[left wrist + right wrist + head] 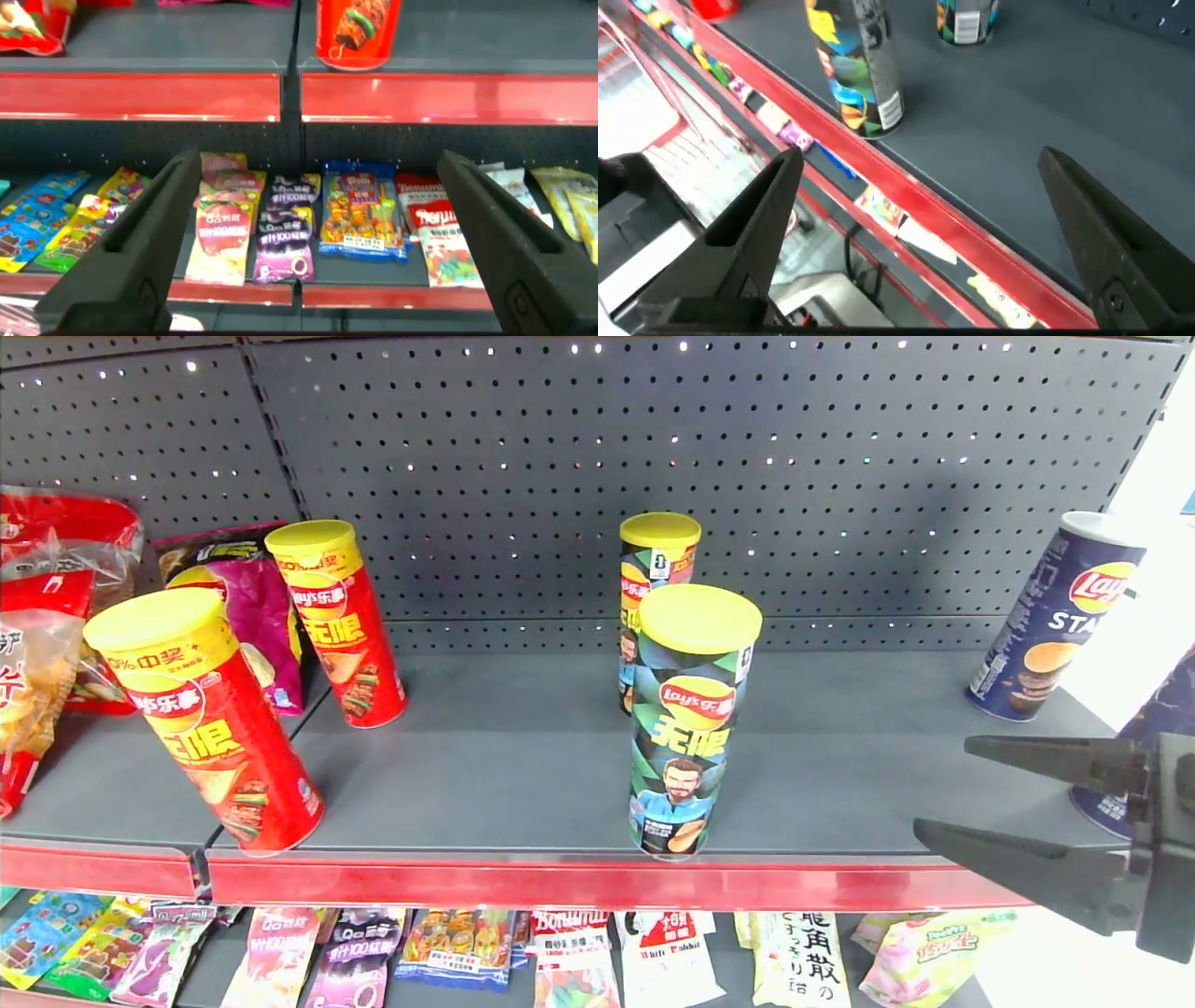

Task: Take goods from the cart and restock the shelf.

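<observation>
Green can (691,719) upright at front edge of shelf (523,756); rear can (656,560) just behind at 12 o'clock. Red cans (201,719) at 9 o'clock, blue can (1055,616) at 2 o'clock.

Right tool (945,785) at 4 o'clock of green can, well apart from it, near shelf lip; jaws apart, empty.

Left tool (318,159) below, facing packets (285,229) on lower shelf; jaws apart, empty.

Step, likely: between placements. Next: turn to cart (668,140), grasp fresh item. Keep clear of green can at edge.

right gripper (920,157) fingers apart | green can (859,75) upright at shelf (1018,121) front edge
</observation>
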Controlling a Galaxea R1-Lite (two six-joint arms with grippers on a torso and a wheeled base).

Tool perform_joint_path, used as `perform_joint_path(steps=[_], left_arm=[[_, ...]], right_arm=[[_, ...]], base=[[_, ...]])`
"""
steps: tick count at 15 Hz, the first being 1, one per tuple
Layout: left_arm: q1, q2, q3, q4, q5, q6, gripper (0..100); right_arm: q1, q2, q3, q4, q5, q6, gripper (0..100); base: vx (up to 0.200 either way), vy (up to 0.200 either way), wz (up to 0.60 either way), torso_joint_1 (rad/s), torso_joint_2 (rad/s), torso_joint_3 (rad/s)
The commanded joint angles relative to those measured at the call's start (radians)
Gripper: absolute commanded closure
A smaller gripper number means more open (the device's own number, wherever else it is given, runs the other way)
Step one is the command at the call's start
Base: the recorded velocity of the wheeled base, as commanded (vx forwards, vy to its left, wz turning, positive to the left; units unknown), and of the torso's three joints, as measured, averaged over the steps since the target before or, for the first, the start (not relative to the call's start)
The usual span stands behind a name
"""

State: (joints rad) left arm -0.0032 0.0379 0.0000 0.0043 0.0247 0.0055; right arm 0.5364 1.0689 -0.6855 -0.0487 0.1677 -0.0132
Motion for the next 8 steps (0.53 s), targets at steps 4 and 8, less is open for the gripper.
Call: perform_joint_path(steps=[4,8], left_arm=[[0.009,-0.036,0.0,-0.001,0.001,-0.001,0],[0.009,-0.038,0.0,0.0,0.001,-0.001,0]], right_arm=[[-0.006,0.27,-0.015,-0.003,-0.12,-0.002,0],[-0.004,0.416,-0.028,-0.151,-0.227,-0.005,0]], base=[[0.0,0.0,0.0,0.0,0.0,0.0],[0.0,0.0,0.0,0.0,0.0,0.0]])
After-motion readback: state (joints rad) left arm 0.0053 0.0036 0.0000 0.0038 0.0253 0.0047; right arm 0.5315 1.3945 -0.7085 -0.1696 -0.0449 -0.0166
